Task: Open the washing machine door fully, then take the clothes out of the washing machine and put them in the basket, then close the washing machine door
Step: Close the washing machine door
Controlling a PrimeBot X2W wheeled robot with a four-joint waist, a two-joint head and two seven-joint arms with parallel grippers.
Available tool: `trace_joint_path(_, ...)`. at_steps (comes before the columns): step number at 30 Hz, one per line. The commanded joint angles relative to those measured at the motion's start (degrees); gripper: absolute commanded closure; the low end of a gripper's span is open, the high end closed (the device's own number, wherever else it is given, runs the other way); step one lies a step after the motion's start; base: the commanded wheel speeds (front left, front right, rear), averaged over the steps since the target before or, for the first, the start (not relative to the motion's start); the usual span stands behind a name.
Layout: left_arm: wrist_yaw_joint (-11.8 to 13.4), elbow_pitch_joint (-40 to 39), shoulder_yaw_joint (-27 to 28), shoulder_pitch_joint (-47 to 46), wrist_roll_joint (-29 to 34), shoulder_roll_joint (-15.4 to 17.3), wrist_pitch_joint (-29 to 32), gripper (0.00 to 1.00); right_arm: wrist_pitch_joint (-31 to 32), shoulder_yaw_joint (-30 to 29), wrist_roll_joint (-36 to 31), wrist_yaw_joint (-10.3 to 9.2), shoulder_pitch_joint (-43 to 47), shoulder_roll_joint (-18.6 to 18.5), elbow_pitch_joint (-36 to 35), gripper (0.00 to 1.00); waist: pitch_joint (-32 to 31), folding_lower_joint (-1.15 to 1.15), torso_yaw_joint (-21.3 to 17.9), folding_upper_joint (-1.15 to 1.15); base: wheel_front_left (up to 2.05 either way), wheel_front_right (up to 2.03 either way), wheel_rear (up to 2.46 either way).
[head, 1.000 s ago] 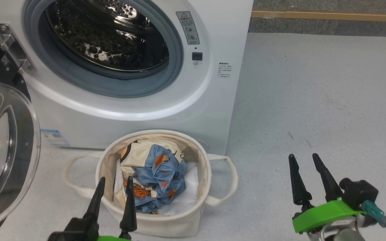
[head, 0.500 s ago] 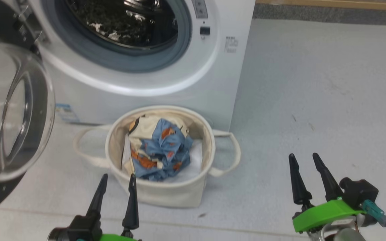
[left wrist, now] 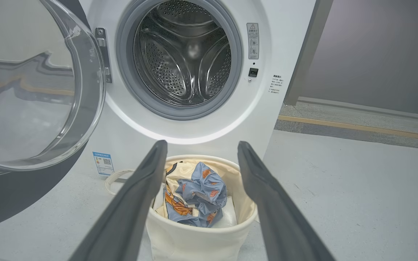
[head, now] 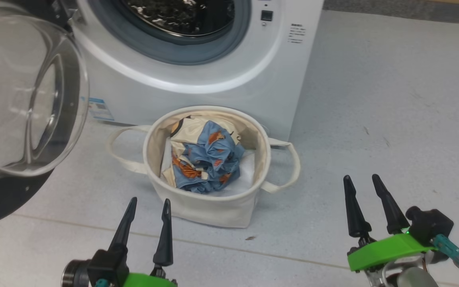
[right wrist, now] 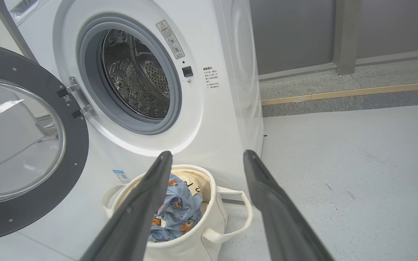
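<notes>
Clothes [head: 205,159] lie in basket [head: 213,211] before washing machine [head: 221,91], just ahead of left jaws; right jaws well apart. Both jaws wide, empty. Washing machine door [head: 26,99] open, cut off at left edge.

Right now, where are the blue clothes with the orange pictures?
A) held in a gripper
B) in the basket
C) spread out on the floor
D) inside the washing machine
B: the clothes lie crumpled inside the basket, which stands in front of the washing machine.
</notes>
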Motion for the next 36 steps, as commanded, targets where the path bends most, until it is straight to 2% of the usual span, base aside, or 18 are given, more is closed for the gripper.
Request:
trace_joint_path(1,0.54,-2.25,1.29,-2.04,-0.25,0.15,-0.27,0.00,-0.28,1.56,-0.03,0.03,-2.08,0.08,-2.38,0.00,-0.04,0.00,1.08,0.00,0.00,0.00,0.00)
trace_joint_path(12,1.27,-3.70,0.63,-1.88,0.11,0.15,-0.27,0.00,-0.28,5.57,-0.32,0.03,-1.83,0.08,-4.70,0.00,0.10,0.00,6.54,0.00,0.00,0.00,0.00)
trace_joint_path(27,3.29,-4.84,-1.83,-0.40,-1.10,0.15,-0.27,0.00,-0.28,9.97,-1.35,0.03,-0.96,0.08,-6.03,0.00,-1.68,0.00,20.07,0.00,0.00,0.00,0.00)
trace_joint_path(36,3.50,-5.22,-2.34,0.19,-0.92,0.15,-0.27,0.00,-0.28,11.53,-0.65,0.03,-0.30,0.08,-7.41,0.00,-2.45,0.00,26.05,0.00,0.00,0.00,0.00)
